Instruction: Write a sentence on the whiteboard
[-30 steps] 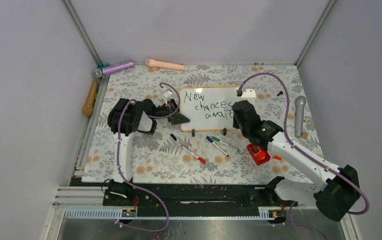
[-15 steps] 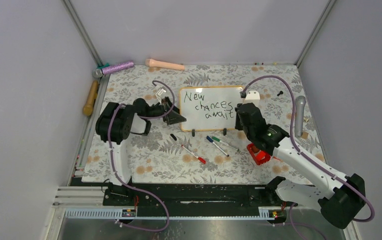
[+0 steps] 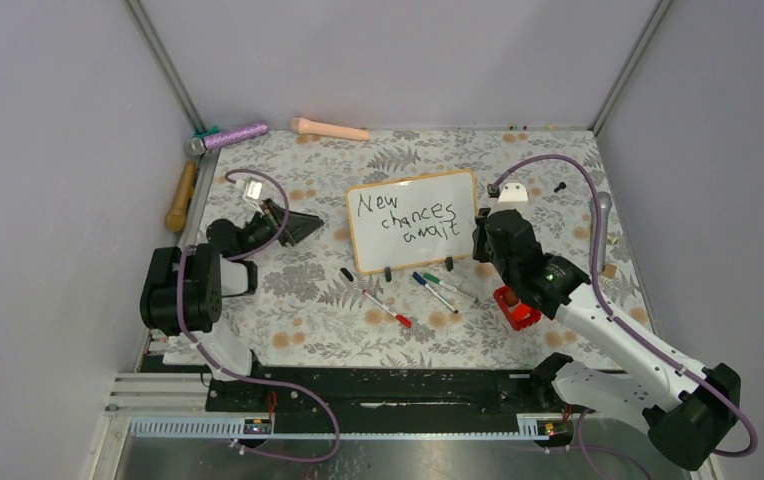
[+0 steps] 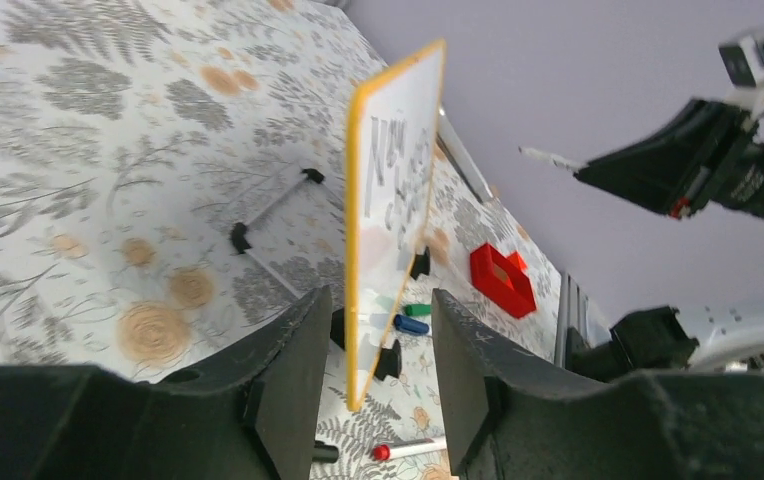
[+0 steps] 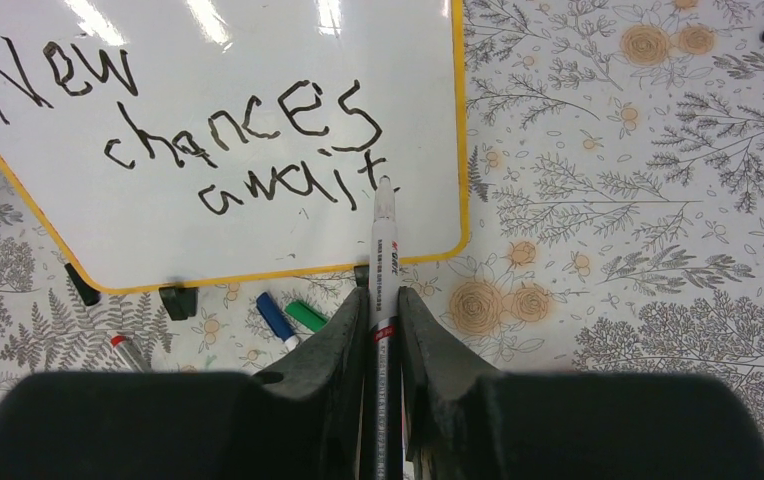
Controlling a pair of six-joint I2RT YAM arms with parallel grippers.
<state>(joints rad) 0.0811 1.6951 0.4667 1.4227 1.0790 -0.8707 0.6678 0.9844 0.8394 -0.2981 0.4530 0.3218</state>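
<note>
The whiteboard [image 3: 413, 220] stands on its black feet mid-table, slightly turned, and also shows in the right wrist view [image 5: 218, 150] and edge-on in the left wrist view [image 4: 388, 200]. The sentence [image 3: 405, 217] "New chances await" is on it in black [image 5: 248, 140]. My right gripper [image 3: 482, 222] is shut on a white marker [image 5: 383, 260]; its tip is in the air, clear of the board. My left gripper [image 3: 303, 222] is open and empty, to the left of the board and apart from it [image 4: 370, 385].
Loose markers [image 3: 438, 290] and a red-tipped one [image 3: 386, 309] lie in front of the board. A black cap [image 3: 346, 273] lies by them. A red holder [image 3: 514, 307] sits under my right arm. Microphones and handles lie along the back and side edges.
My left gripper has pulled back to the left from the board's left edge. The board has turned slightly and shifted left. My right gripper stays by the board's right edge.
</note>
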